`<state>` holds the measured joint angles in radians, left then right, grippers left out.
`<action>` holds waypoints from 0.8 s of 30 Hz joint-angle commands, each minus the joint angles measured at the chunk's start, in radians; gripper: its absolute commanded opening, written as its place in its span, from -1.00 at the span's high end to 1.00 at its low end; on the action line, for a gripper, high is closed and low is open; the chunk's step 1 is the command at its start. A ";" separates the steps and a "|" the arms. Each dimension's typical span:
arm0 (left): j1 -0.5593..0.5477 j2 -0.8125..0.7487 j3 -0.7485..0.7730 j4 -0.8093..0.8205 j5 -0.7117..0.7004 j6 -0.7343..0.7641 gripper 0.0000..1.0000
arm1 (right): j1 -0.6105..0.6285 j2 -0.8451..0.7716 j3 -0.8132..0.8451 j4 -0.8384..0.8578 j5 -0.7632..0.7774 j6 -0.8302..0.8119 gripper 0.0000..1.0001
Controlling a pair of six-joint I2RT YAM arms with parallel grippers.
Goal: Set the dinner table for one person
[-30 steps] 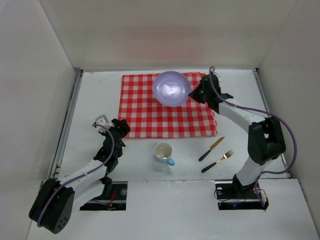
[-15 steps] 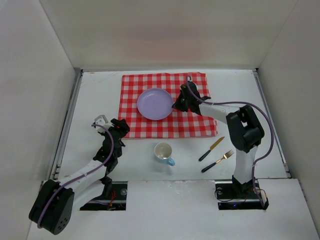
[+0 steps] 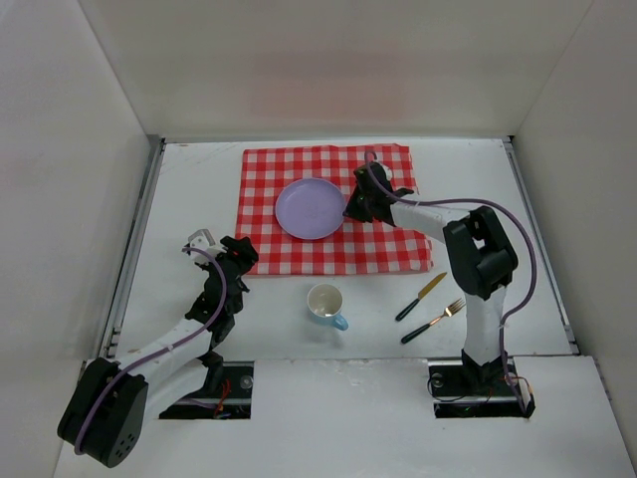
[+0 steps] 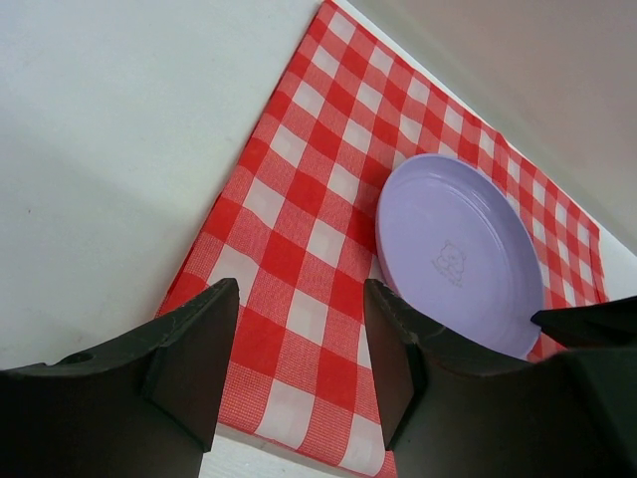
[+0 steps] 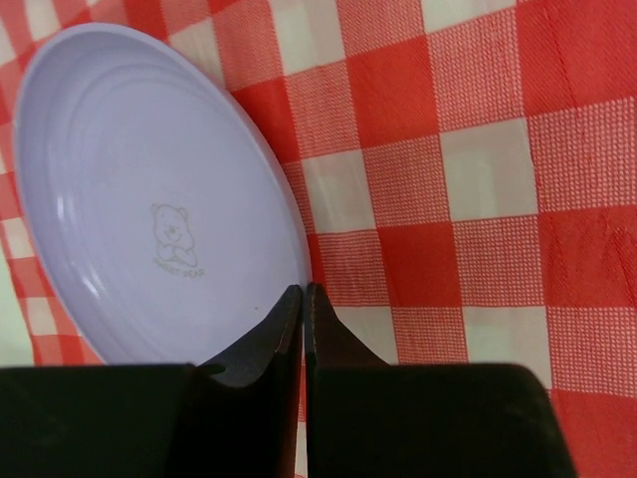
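Counter [image 3: 189, 189]: white, matte, it carries everything below.

Your left end effector [image 4: 299, 309] sits over bare counter, jaws spread wide with nothing between them. Its wrist camera looks past the fingers [image 4: 199, 349] onto the near-left corner of the checked cloth [image 3: 299, 249], which lies just to this end effector's right. The fingers do not touch the counter.

The cloth is red and white, spread flat on the far middle of the counter. On it, to the right of the left end effector and farther out, is the plate [image 3: 310, 207]: lavender, round, with a small bear print at its centre. It lies wholly within the cloth. Whether its right edge rests on the fabric or is a little lifted, you cannot tell.

Your right end effector [image 5: 303, 299] is at the plate's right edge. Its jaws are drawn nearly together, only a thin slit between them, pinched on the plate's rim.

Nearer the bases than the right end effector and a little to its left, a white cup [image 3: 325, 302] with a blue handle stands upright on bare counter, just off the cloth's near edge.

Right of that end effector, also off the cloth, a knife [image 3: 422, 295] and a fork [image 3: 434, 321] lie side by side, both slanted, dark handles toward the bases.
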<state>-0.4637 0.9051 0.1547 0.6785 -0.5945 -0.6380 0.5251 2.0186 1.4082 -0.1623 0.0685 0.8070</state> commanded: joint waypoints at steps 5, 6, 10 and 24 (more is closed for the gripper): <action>-0.005 -0.009 0.003 0.023 -0.004 -0.017 -0.01 | 0.016 0.008 0.048 -0.043 0.005 -0.008 0.79; -0.002 -0.006 0.003 0.023 -0.004 -0.017 -0.01 | 0.016 -0.001 0.043 -0.043 0.010 -0.008 0.67; -0.003 -0.012 0.003 0.021 0.001 -0.022 -0.02 | 0.016 -0.076 0.006 -0.043 0.024 -0.015 0.11; -0.005 0.014 0.009 0.023 -0.001 -0.023 -0.03 | 0.288 -0.725 -0.397 -0.064 0.151 -0.308 0.37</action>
<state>-0.4641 0.9184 0.1547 0.6758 -0.5835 -0.6487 0.7231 1.3788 1.0683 -0.2062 0.1986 0.6029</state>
